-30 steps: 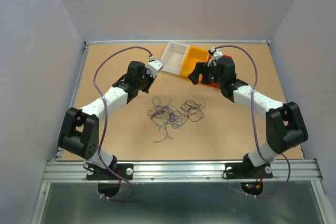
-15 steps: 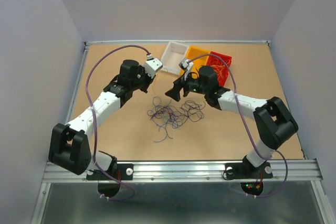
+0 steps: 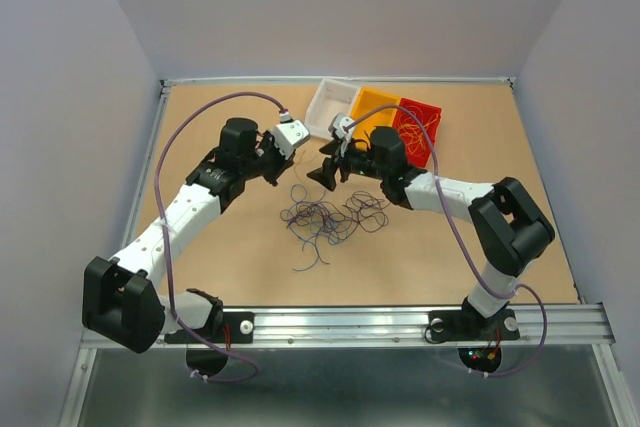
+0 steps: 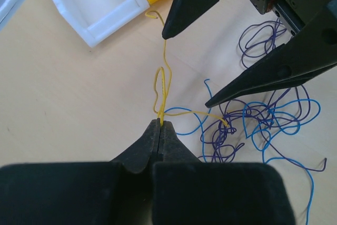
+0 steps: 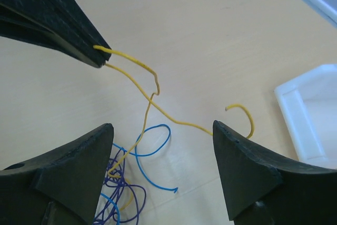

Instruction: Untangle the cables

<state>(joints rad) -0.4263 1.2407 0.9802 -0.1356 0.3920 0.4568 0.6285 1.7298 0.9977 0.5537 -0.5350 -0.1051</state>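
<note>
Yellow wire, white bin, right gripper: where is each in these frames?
yellow wire [image 4: 164, 56], left wrist view, on its upright stretch.
white bin [image 4: 116, 22], left wrist view, on the near rim.
right gripper [image 5: 161, 127], right wrist view, midway between its open fingertips.

Left arm [image 3: 185, 209] reaches far and to the right from its base, forearm angled toward table centre. Left gripper [image 4: 159, 126]: jaws pressed together, pinching a yellow cable [image 4: 164, 80] at the tips. Right arm [image 3: 452, 190] is bent at the elbow and stretched left toward centre. Right gripper [image 5: 162, 126]: jaws spread wide either side of that strand, not closed on it. Its tips face the left gripper's, near but apart.
</note>
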